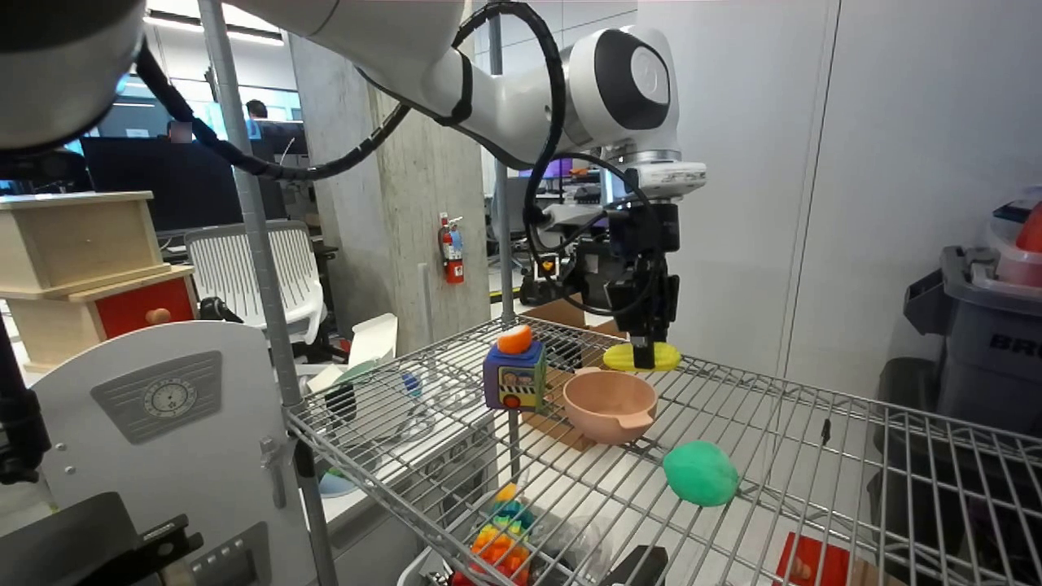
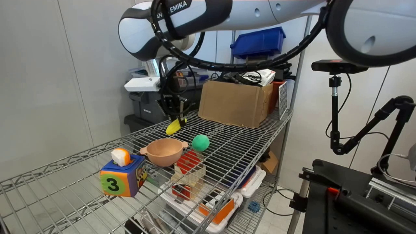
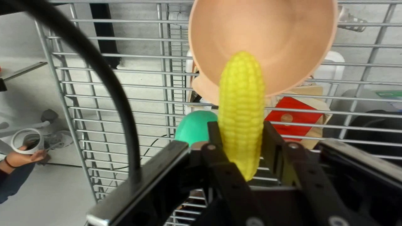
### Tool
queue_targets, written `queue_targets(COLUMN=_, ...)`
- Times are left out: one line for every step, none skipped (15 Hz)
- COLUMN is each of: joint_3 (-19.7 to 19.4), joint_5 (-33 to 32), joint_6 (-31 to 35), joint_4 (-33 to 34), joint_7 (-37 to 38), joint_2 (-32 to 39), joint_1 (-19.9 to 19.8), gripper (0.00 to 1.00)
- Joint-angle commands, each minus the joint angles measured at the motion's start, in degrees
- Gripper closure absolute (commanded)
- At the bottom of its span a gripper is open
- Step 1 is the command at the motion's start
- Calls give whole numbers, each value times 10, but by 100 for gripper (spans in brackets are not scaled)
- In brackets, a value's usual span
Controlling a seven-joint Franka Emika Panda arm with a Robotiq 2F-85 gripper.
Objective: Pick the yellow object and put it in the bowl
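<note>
While the tool (image 3: 241, 134) pinches its sides, the yellow corn (image 3: 241, 91) points lengthwise toward the bowl (image 3: 282, 53).

You have a bright yellow corn cob (image 3: 241, 110), patterned in rows of kernels; your jaws are mostly black. Your bowl (image 2: 164, 152) is plain tan-pink, and the ball (image 2: 200, 143) solid green. The block (image 2: 124, 178) shows you blue, purple and orange, with a black 3 on a green disc. Your desk (image 1: 366, 480) is silver-grey, striped with wires.
</note>
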Motion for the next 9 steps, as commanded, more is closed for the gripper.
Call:
queue_targets(joint_3=9, joint_5=-6, joint_6=44, joint_4=18, joint_7=-15, joint_2=10, joint_1=1, gripper=90)
queue_targets(joint_3=9, joint_5=-6, joint_6=50, joint_4=17, joint_7=-16, joint_2=10, joint_1=2, gripper=90)
queue_targets(joint_3=10, joint_5=-5, joint_6=56, joint_4=16, joint_7=-17, joint_2=9, joint_1=3, gripper=90)
queue_targets(joint_3=11, joint_5=-4, joint_6=59, joint_4=14, joint_7=-20, joint_2=8, joint_1=4, gripper=90)
queue_targets(joint_3=11, joint_5=-5, joint_6=58, joint_4=12, joint_7=-23, joint_2=7, joint_1=5, gripper=90)
queue_targets(joint_3=12, joint_5=-4, joint_6=58, joint_4=11, joint_7=-27, joint_2=7, joint_1=6, gripper=90)
queue_targets(joint_3=16, joint_5=-2, joint_6=56, joint_4=10, joint_7=-32, joint_2=6, joint_1=6, gripper=90)
queue_targets(joint_3=17, joint_5=-1, joint_6=54, joint_4=9, joint_7=-37, joint_2=5, joint_1=6, gripper=51)
queue_targets(joint_3=20, joint_5=0, joint_6=48, joint_4=8, joint_7=-44, joint_2=4, joint_1=8, gripper=38)
